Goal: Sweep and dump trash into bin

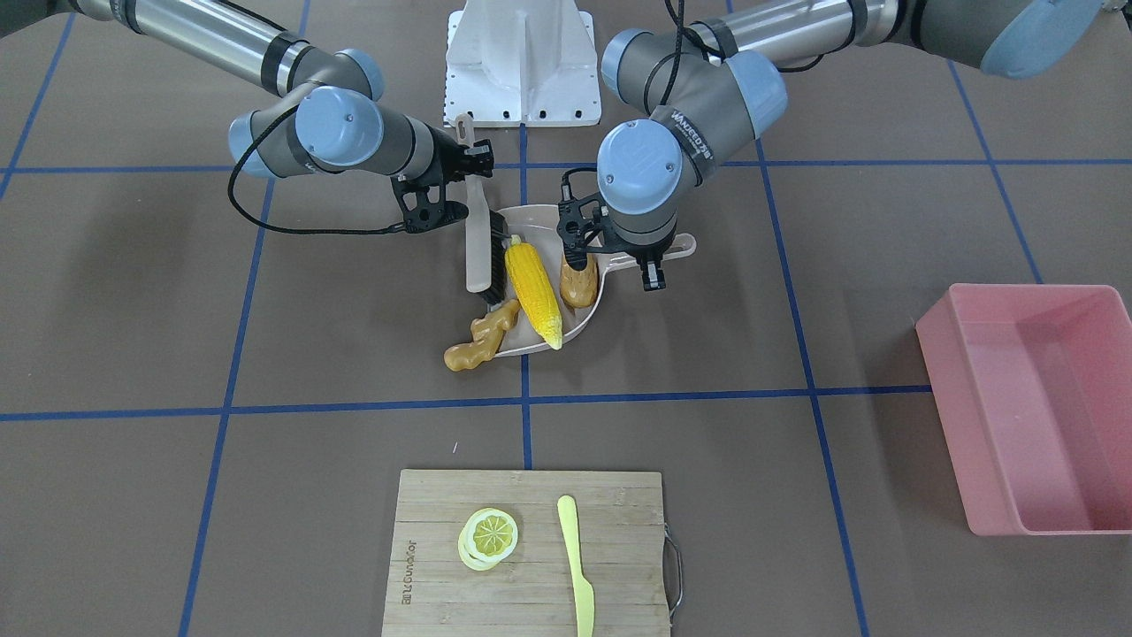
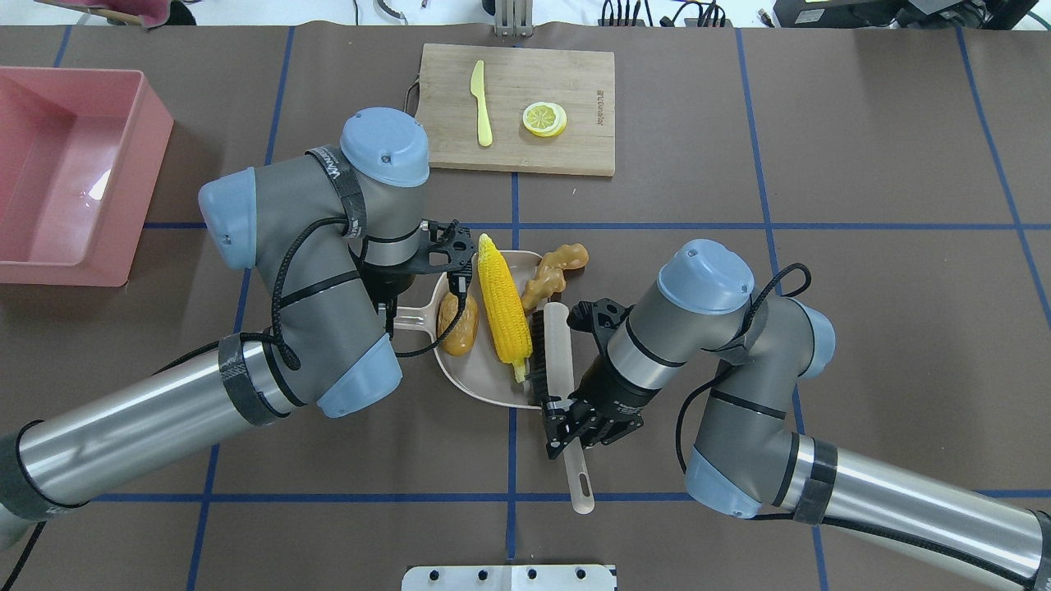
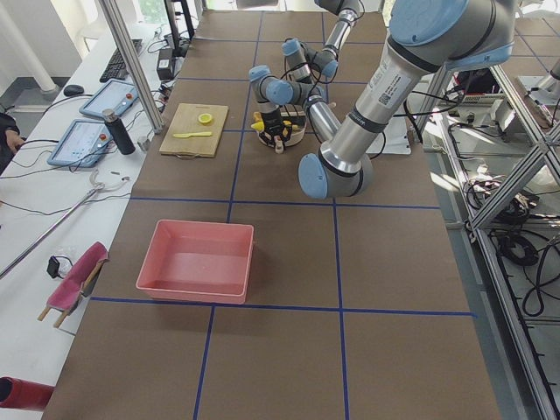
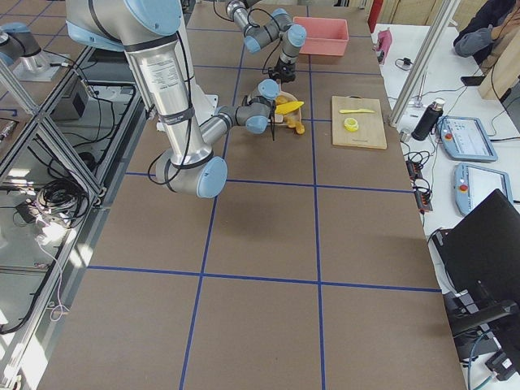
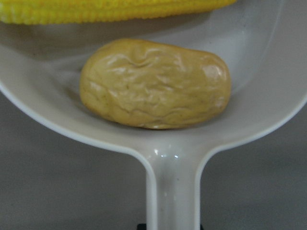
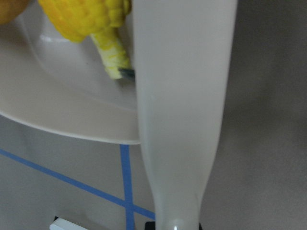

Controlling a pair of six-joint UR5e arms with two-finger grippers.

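Note:
The beige dustpan (image 1: 531, 221) lies at the table's middle. The yellow corn cob (image 1: 533, 287) and the brown potato (image 1: 577, 281) lie in it. The tan ginger root (image 1: 482, 338) lies at the pan's open lip, mostly on the table. My left gripper (image 2: 394, 316) is shut on the dustpan handle; the left wrist view shows the potato (image 5: 153, 84) just past the handle (image 5: 172, 191). My right gripper (image 2: 571, 427) is shut on the brush (image 2: 552, 345), whose black bristles touch the corn's stem end. The pink bin (image 2: 57, 164) stands empty at the far left.
A wooden cutting board (image 2: 575, 82) at the table's far side carries lemon slices (image 2: 543, 119) and a pale yellow knife (image 2: 481, 113). The robot's white base plate (image 2: 509, 577) is at the near edge. Blue tape lines cross the brown table.

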